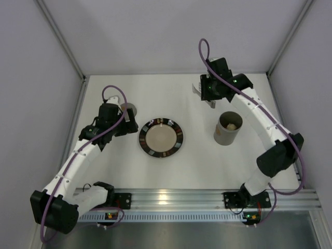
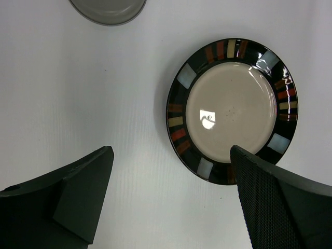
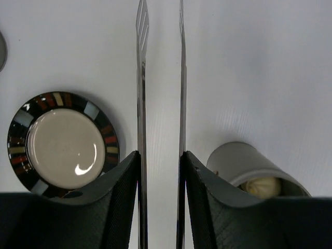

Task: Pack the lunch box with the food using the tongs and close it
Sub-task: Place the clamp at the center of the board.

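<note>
Right wrist view: the tongs [image 3: 141,104] show as two thin arms (hard to spot from the top).
Table [image 1: 155,93]: white, with pale walls around.
Lid [image 2: 109,10]: left of the plate [image 1: 180,136].
Left claw [image 2: 170,152]: wide, holding nothing, just left of the plate.
Right claw [image 3: 161,154]: squeezing the tongs, right of the plate.
Lunch box [image 1: 227,137]: right of the plate, food [image 3: 259,185] inside.

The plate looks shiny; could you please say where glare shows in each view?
Left wrist: a bright square glint near the centre of the plate. Right wrist: a curved glint on the plate, and the tongs are mirror-bright. Top external: glare on the front rail.
</note>
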